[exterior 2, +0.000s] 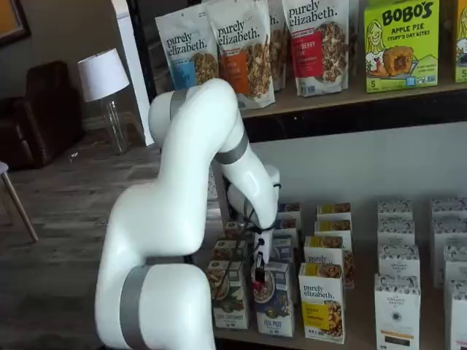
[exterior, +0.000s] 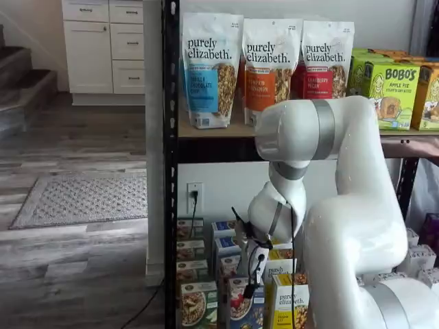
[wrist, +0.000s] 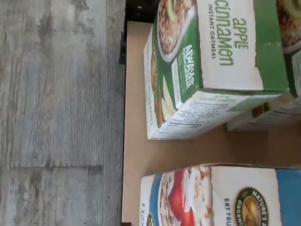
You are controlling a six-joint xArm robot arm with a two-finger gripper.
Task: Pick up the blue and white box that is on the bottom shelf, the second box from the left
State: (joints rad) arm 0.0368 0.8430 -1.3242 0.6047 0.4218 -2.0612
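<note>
Your target, the blue box point(exterior 2: 275, 306), stands upright at the front of the bottom shelf point(exterior 2: 365, 337), between the green box point(exterior 2: 228, 295) and the yellow box point(exterior 2: 322, 302), each just beside it. The boxes are lined up in rows, fronts outward, so you get only the top and front face freely; the sides are hemmed in by neighbours. The gripper point(exterior 2: 259, 271) is already down in front of the blue box's upper front face, in both shelf views. You cannot tell whether its fingers are apart or together: they show dark and side-on, with no clear gap and nothing clamped. The wrist view shows the blue box point(wrist: 221, 195) and the green box point(wrist: 211, 66) near the shelf's front edge, with bare board between them and open floor point(wrist: 56, 94) beyond. Room to withdraw is toward that floor; the upper shelf point(exterior 2: 350, 95) sits well above.
</note>
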